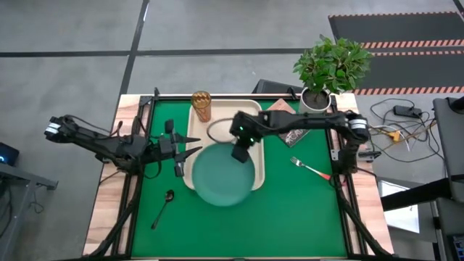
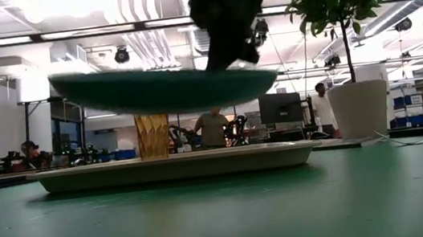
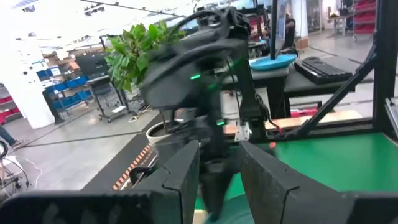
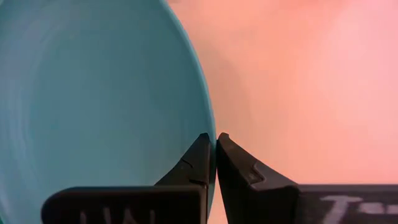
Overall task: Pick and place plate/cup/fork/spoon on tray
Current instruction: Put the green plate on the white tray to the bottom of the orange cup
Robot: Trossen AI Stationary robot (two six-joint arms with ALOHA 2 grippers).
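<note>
Right pincer (image 4: pixel 214 149) clamped narrow on the rim of the teal plate (image 1: pixel 225 177), fingertips nearly meeting across the thin edge. Plate held up off the cream tray (image 1: pixel 255 138), as seen in the low view, tilted a little and hanging over the tray's near half, with its near edge jutting past the tray's near rim toward the table's front edge. Judged mid-placement: plate to come straight down and a touch toward the table's far edge so as to sit inside the raised rim. Amber cup (image 1: pixel 201 106) already standing in the tray's far-left corner, apart from the plate.

Left pincer (image 1: pixel 190 146) hovering just beside the tray's left rim, fingers spread to a moderate gap, gripping nothing, pointing toward the plate.

Dark spoon (image 1: pixel 162 208) lying near the table's front-left, handle slanting toward the front edge, nearer the left arm. Pale fork (image 1: pixel 310 169) lying toward the table's right edge, slanted, nearer the right arm. Both off the tray.
</note>
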